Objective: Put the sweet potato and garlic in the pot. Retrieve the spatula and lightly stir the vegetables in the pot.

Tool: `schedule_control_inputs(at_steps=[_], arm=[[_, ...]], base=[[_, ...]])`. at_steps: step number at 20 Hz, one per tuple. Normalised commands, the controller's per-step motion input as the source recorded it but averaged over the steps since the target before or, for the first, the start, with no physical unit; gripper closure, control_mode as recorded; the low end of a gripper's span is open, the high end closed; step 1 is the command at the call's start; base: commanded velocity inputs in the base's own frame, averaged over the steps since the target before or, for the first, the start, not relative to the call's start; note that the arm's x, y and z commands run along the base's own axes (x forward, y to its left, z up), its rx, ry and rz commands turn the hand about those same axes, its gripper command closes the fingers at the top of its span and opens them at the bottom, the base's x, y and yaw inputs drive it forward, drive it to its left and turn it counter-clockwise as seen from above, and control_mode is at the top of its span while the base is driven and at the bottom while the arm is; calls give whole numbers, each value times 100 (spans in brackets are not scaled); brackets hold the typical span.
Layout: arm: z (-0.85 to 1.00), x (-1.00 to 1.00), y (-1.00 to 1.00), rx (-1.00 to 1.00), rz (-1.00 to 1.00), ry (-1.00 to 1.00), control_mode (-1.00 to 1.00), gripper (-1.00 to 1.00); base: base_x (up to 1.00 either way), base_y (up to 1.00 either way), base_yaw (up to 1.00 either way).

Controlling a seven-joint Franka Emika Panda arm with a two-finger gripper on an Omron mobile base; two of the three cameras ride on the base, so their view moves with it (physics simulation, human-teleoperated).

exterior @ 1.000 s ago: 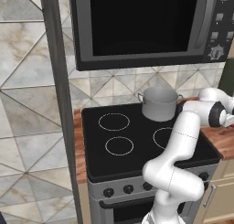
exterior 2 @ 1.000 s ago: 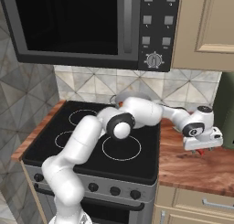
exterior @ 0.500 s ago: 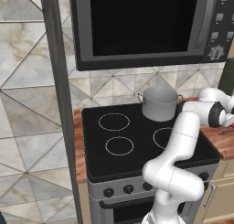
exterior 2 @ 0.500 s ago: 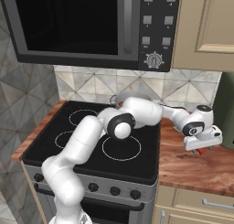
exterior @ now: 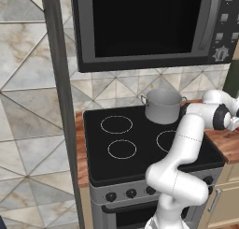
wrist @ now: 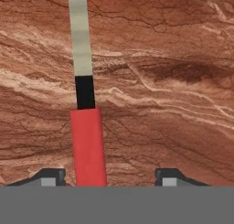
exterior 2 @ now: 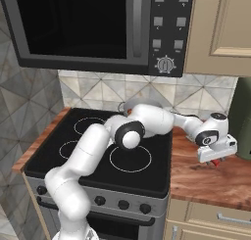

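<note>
— What do you count?
— One pot (exterior: 162,105) on the black stove's (exterior: 140,144) rear right ring, one spatula (wrist: 85,109) (red handle, pale blade) flat on the reddish wood counter (exterior 2: 211,175) — four rings, one microwave (exterior 2: 98,28) overhead.
— And your gripper (wrist: 107,176)?
— Spread, its fingertips either side of the red handle, neither touching it.

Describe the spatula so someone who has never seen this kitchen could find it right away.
Start at the black stove and move to the wooden counter on its right. The spatula lies flat there under the gripper, a straight stick with a red handle, black neck and pale blade.
</note>
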Motion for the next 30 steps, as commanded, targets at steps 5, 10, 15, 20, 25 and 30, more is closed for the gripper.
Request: schedule_control_inputs(at_steps=[5,10,15,20,25,30], arm=[[-32,-1,23,6,9,3,-100,100],[-30,-15,31,4,9,1,-100,100],[17,-36,16,1,10,1,-100,100],[50,-63,27,0,11,-2,-100,100],[55,-48,31,-1,16,-7,-100,100],[45,-45,45,-6,18,-3,-100,100]], base=[[0,0,0],[0,0,0],[0,0,0],[0,0,0],[0,0,0],[0,0,0]])
